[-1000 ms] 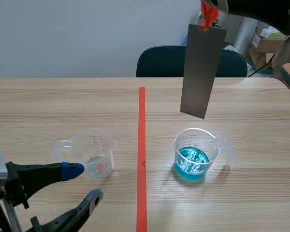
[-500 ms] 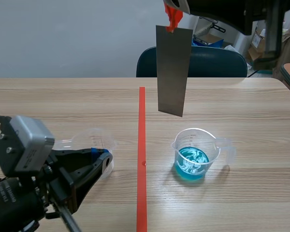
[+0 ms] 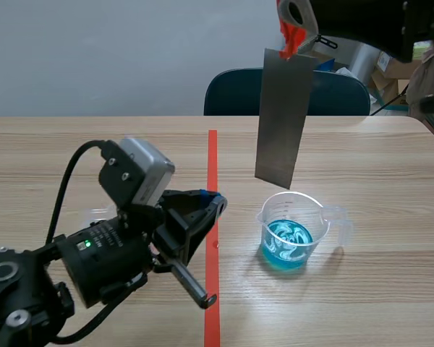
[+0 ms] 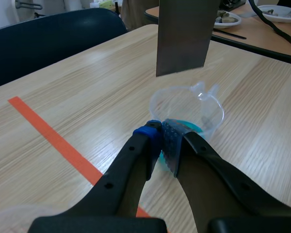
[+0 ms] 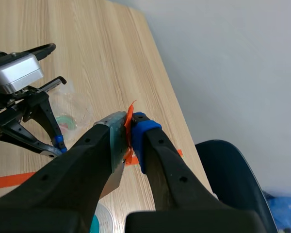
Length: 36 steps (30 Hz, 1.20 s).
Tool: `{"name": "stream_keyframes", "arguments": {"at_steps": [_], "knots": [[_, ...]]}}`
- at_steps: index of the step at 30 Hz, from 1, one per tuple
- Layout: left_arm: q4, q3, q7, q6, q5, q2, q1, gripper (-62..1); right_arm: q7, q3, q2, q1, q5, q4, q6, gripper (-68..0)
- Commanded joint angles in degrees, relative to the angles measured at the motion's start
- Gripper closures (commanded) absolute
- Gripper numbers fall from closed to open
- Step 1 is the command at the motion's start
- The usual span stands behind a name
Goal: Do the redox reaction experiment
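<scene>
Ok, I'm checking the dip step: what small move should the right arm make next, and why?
Probably lower the metal strip into the beaker: the right end effector holds it hanging just above the rim, its lower edge not yet in the blue liquid.

Matt, seemingly metal strip [image 3: 282, 123]; clear glossy plastic beaker [image 3: 304, 210]

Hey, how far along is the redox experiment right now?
Done: the beaker already holds blue solution. In hand: the jaws of the right gripper clamp the metal strip by its orange tab, above the beaker. Left: lowering the strip into the solution.
</scene>
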Motion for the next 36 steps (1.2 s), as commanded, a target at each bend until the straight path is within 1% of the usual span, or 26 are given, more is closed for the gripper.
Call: {"name": "stream_keyframes", "arguments": {"at_steps": [1, 10, 15, 18, 28, 36], "knots": [[0.0, 0.3, -0.8, -0.2, -0.2, 1.1, -0.9, -2.5, 1.1, 1.4, 0.4, 0.1, 0.4, 0.4, 0.4, -0.6], [-6.0, 4.2, 0.0, -0.6, 0.4, 7.5, -6.8, -2.5, 1.1, 1.7, 0.4, 0.1, 0.4, 0.4, 0.4, -0.6], [-8.6, 4.5, 0.0, -0.6, 0.5, 11.0, -8.3, -2.5, 1.1, 1.7, 0.4, 0.1, 0.4, 0.4, 0.4, -0.6], [-9.5, 4.5, 0.1, -0.6, 0.5, 12.3, -8.9, -2.5, 1.1, 1.7, 0.4, 0.1, 0.4, 0.4, 0.4, -0.6], [-9.8, 4.5, 0.2, -0.6, 1.0, 12.4, -9.1, -2.5, 1.0, 1.7, 0.4, 0.1, 0.4, 0.4, 0.4, -0.6], [-9.7, 4.2, -0.1, -0.6, 0.9, 10.6, -8.3, -2.5, 1.0, 1.7, 0.4, 0.1, 0.2, 0.4, 0.4, -0.6]]}}
